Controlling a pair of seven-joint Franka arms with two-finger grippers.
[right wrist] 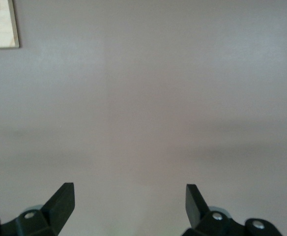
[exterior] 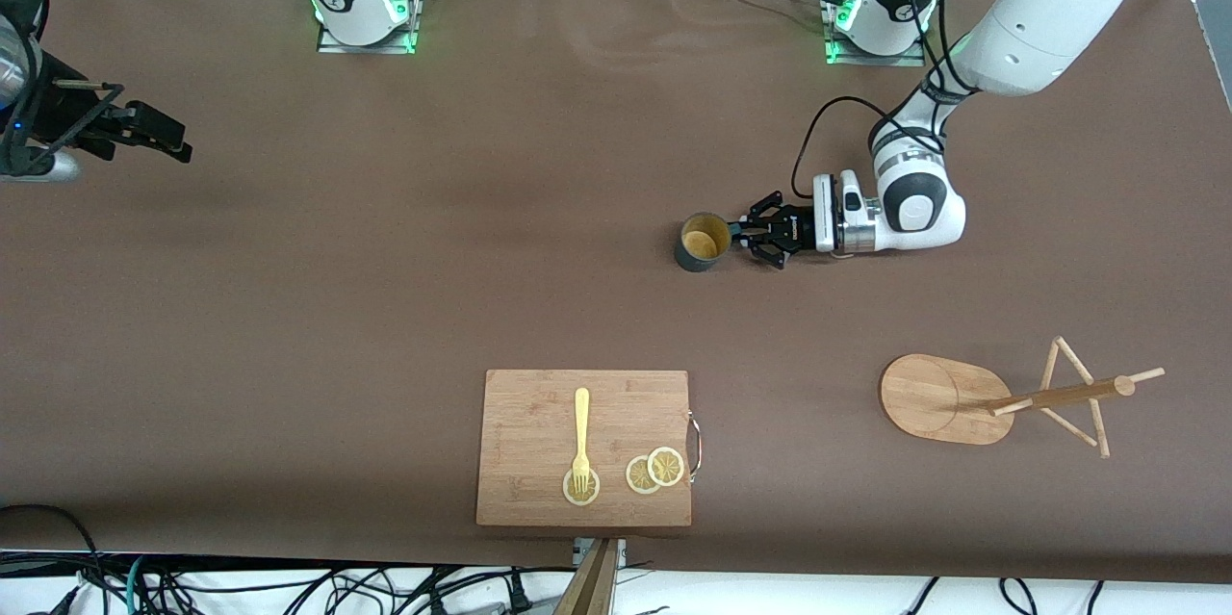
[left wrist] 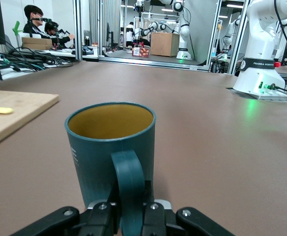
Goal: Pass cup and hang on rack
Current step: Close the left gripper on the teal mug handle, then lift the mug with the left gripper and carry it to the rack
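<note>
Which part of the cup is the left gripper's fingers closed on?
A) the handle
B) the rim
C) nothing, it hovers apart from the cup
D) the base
A: in the left wrist view the left gripper has its fingers pressed on either side of the handle of the cup, which stands upright on the table; the front view shows the same contact at the cup's side.

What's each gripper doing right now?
Left gripper: shut on the teal mug's handle, mug standing on the table.
Right gripper: open, empty, moving above the table.
</note>
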